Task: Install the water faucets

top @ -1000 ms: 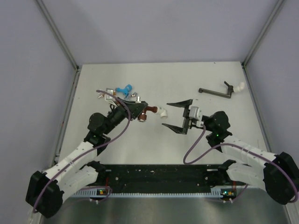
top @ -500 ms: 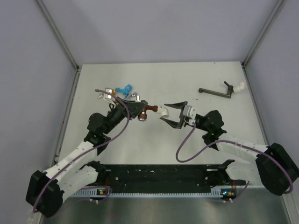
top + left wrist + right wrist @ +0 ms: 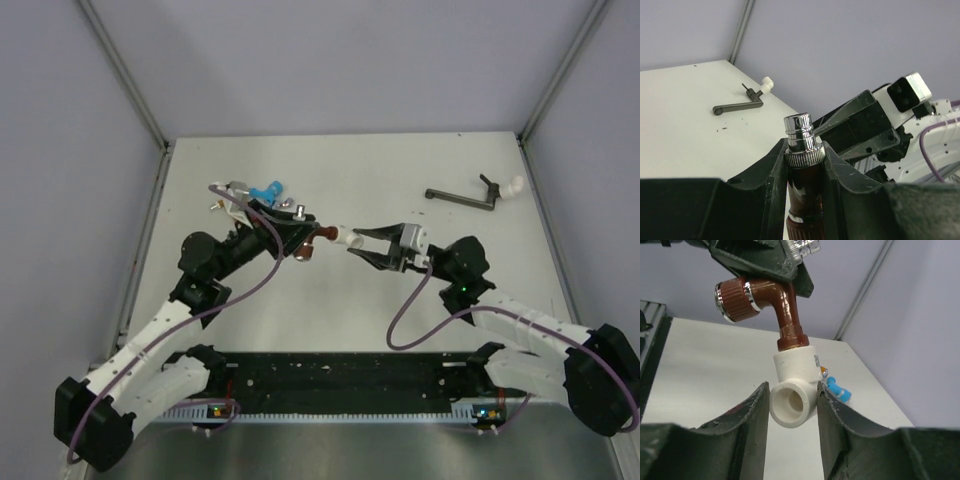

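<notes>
the left gripper [image 3: 303,243] is clamped on the brown tap [image 3: 785,305] over the middle of the table [image 3: 400,310], one end of the tap set in a white elbow [image 3: 792,385]. the right gripper [image 3: 353,241] has its fingers closed against both sides of that elbow. a blue tap [image 3: 266,189] lies at the far left.

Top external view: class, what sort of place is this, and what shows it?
Probably a robot test cell: plain grey walls on metal posts, a white table, two bolted arms holding a red-brown faucet and white elbow.
</notes>
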### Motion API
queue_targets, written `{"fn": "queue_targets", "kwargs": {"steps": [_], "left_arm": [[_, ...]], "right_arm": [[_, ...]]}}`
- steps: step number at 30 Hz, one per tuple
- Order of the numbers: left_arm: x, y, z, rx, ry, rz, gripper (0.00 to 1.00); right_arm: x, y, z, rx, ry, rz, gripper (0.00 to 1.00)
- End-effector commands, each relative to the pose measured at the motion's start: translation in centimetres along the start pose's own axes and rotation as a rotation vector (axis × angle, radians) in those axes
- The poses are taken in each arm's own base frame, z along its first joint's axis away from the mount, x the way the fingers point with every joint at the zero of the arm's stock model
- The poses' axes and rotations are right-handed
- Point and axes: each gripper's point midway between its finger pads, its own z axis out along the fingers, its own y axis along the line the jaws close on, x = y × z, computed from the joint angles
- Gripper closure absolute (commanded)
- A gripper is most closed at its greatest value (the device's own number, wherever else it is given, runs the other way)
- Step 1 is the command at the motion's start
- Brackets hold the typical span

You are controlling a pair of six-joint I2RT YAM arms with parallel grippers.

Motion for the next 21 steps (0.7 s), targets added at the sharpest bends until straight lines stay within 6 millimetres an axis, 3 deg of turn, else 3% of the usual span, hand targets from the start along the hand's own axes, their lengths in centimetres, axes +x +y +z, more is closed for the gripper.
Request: {"fn": "queue_targets", "kwargs": {"steps": [1,4,5,7,10,12,15,18,21], "left_arm": [[-0.5,-5.3,-1.0,0.257,0.059,0.150,1.00],[-0.2,-7.3,-1.7,0.365,0.093,0.183,1.00],[-0.1,-7.8,-2.0,0.393,0.099,0.192,1.00],[0.1,-8.7,-2.6,0.450,0.119,0.215,1.00],[0.6,-10.4,-3.9,0.550,0.144,0.261,1.00],[0.8,-11.3,-4.8,0.605,0.144,0.289,1.00],[1.0,-12.0,-5.6,0.641,0.142,0.330,1.00],[1.3,-11.5,-5.5,0.619,0.152,0.346,1.00],[1.3,-10.1,-4.8,0.543,0.144,0.340,1.00]], "right_arm": [[-0.9,-2.1,0.4,0.028,0.014,0.022,0.70],[-0.1,-2.4,0.5,0.028,0.029,0.071,0.72],[0.2,-2.6,0.5,0.034,0.035,0.094,0.76],[0.3,-2.9,0.4,0.032,0.029,0.128,0.95],[0.6,-3.5,0.3,0.023,0.034,0.217,0.99],[0.6,-3.4,0.5,-0.010,0.045,0.275,0.97],[1.8,-3.6,0.8,-0.044,0.099,0.383,0.84],[2.6,-4.2,1.1,-0.040,0.135,0.453,0.76],[1.8,-4.7,1.0,-0.023,0.114,0.441,0.66]]}}
